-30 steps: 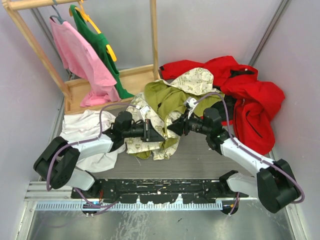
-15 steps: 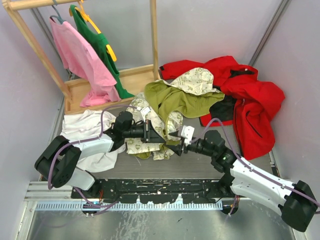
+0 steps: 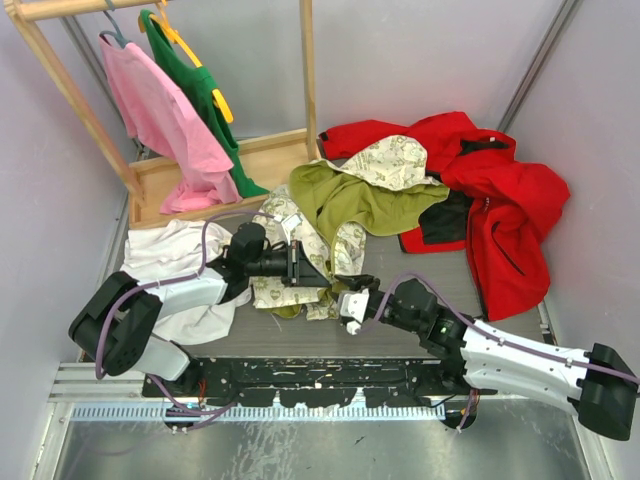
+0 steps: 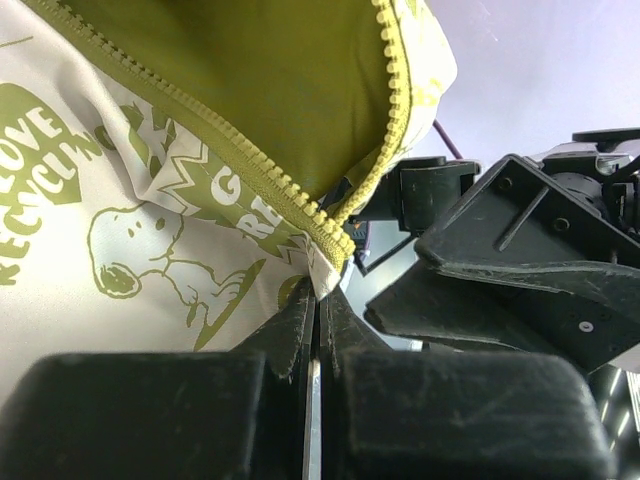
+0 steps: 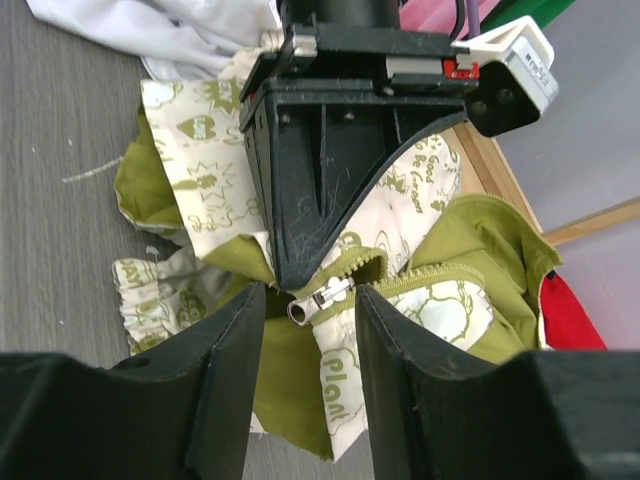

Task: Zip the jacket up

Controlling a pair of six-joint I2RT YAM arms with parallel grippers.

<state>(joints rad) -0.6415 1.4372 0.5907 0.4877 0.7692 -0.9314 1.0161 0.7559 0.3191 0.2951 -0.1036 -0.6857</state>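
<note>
The jacket (image 3: 350, 195), olive-green with a cream printed lining, lies crumpled mid-table. My left gripper (image 3: 318, 272) is shut on its bottom corner, where the zipper teeth (image 4: 250, 170) end; the left wrist view shows the cream cloth pinched between the jaws (image 4: 318, 300). My right gripper (image 3: 342, 298) faces it from the right, open. In the right wrist view the silver zipper pull (image 5: 320, 296) lies between its fingertips (image 5: 310, 300), touching neither finger, just below the left gripper's tip (image 5: 300, 262).
A bright red jacket (image 3: 500, 200) lies at the back right, touching the olive one. A white garment (image 3: 165, 255) sits under the left arm. A wooden rack (image 3: 270, 155) at the back left holds a pink shirt (image 3: 160, 110) and a green shirt (image 3: 205, 95).
My right gripper has shifted slightly toward the table's near edge and turned, and is still at the jacket, facing the left gripper's tip. The olive cloth has settled. The left gripper kept still.
</note>
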